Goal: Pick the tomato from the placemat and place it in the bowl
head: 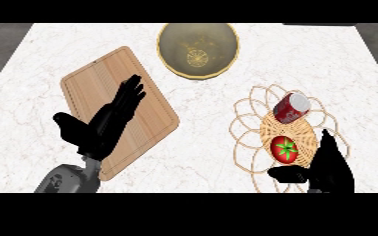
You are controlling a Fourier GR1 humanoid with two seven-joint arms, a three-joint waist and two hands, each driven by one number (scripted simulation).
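So the tomato (285, 148) sits on the woven placemat (251, 130) at the right side of the white marble worktop (74, 45), pretty much in the middle of the mat's tight wicker centre. Green stem faces up. Right behind it on the same mat there's a red can (291, 107) standing upright, just beside the tomato but not quite touching as far as I can tell.

The right hand (330, 169) comes in from the lower right corner, right next to the tomato. Its fingers (326, 142) are straight and point up along the tomato's right side, thumb sticking out left below it, so it's open and has hold of nothing. Can't tell if it's actually touching the tomato.

The bowl (198, 49) is up at the far edge of the worktop, yellowish-tan with a pattern in the bottom, well apart from the mat.

Left side has a wooden cutting board (88, 82) lying at an angle. The left hand (103, 122) shows over it, fingers straight and spread, thumb out to the left, holding nothing.
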